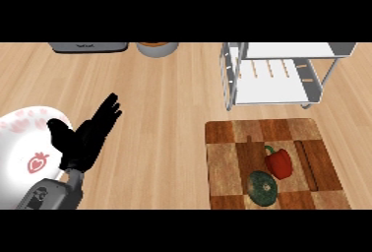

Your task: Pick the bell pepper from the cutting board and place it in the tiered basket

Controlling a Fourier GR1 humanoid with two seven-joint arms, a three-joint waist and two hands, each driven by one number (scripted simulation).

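Observation:
A red bell pepper (279, 162) lies on the checkered wooden cutting board (240, 133) at the lower right. Just below it on the board sits a dark green round squash (262, 188). The white tiered basket (274, 88) with metal posts stands beyond the board at the upper right. My left hand (85, 138) is at the left, far from the board, fingers straight and pointing up-right, holding nothing. My right hand does not show.
A white plate (22, 147) with a red strawberry print lies at the left edge, partly under my left forearm. At the back edge stand a grey toaster (88, 47) and a round orange-filled container (157, 48).

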